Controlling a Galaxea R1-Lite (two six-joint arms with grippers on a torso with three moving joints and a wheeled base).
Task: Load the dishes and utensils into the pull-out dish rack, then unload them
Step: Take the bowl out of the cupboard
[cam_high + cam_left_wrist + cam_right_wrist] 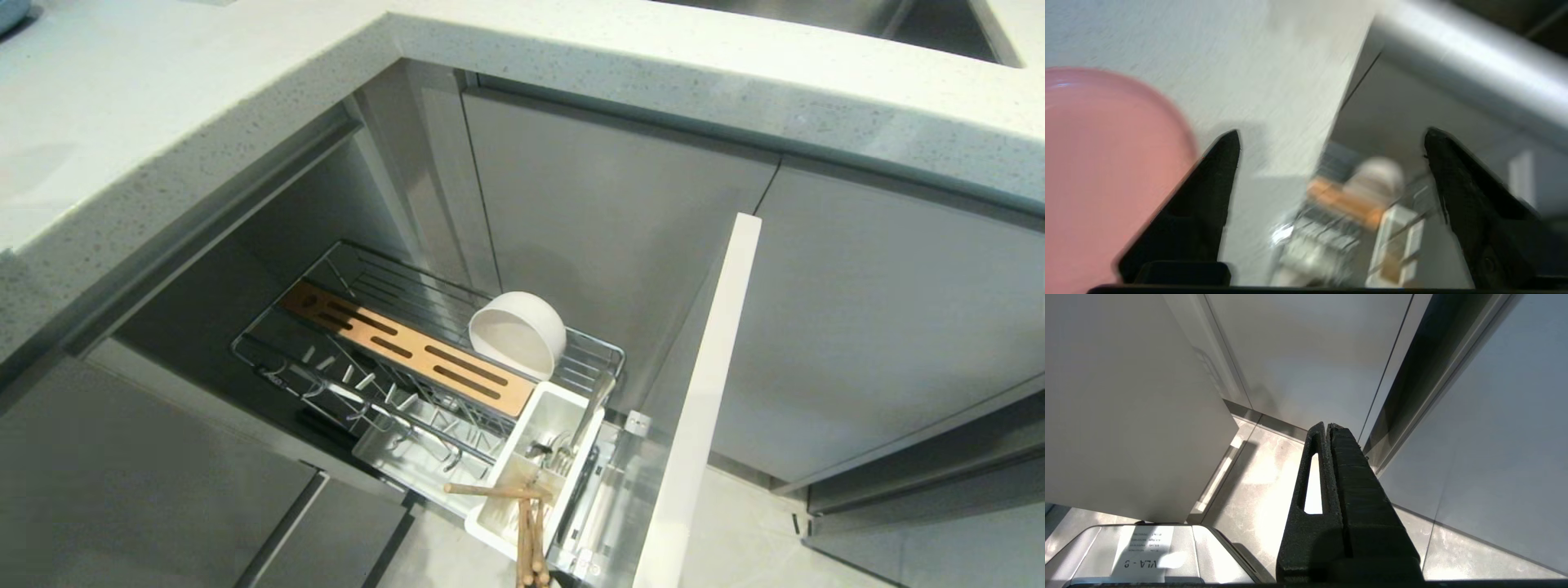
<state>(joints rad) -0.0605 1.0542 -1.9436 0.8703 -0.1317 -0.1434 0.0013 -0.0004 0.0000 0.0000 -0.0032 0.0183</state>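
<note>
the pull-out dish rack [424,359] stands drawn out of the corner cabinet, under the speckled countertop [163,122], with its pale cabinet front [702,392] edge-on at the outer end. everything below is placed from the rack's slotted wooden strip [408,347], which runs along the middle of the wire basket. the cream-white bowl [516,333] lies tipped on its side on the wires just behind the strip's outer end, its opening towards the camera. the white cutlery tub [535,465] sits at that same end of the strip, between it and the cabinet front. in the tub the metal spoon [584,425] leans with its handle up, and the wooden chopsticks [526,523] stick out over the tub's near rim, one lying crosswise. the plate prongs in front of the strip hold nothing.

the pink plate [1106,171] rests on the countertop, seen only from the left wrist. the left gripper [1331,139] hangs above the counter edge beside the plate, fingers spread wide, nothing between them, the rack far below.

the right gripper [1327,428] points down at the floor near grey cabinet doors [1310,355], fingers pressed together, empty.
</note>
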